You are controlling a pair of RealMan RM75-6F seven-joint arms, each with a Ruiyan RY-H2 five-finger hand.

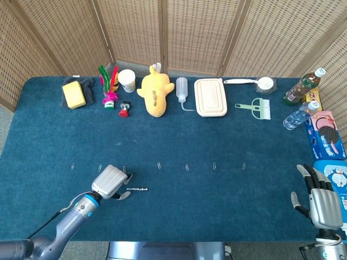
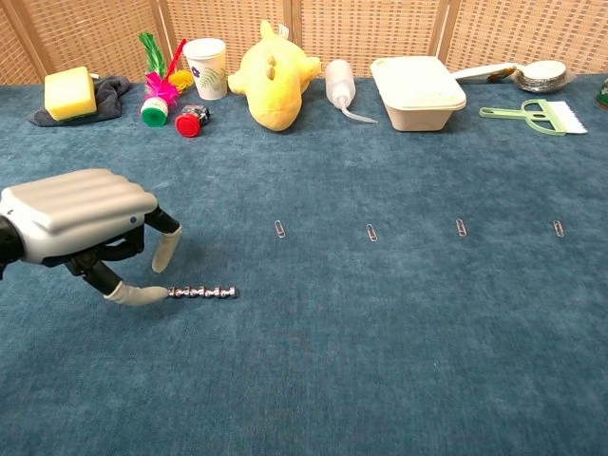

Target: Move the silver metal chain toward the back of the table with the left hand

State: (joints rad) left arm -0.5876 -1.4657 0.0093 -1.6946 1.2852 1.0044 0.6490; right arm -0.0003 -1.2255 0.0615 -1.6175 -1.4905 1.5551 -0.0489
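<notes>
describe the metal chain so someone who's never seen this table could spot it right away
On the blue table, look at the near left, just in front of the row of small paper clips. The silver metal chain lies flat there in a short straight line, its left end at the fingertips of the left hand. Unlike the thin wire clips, it is a string of shiny beaded links.
</notes>
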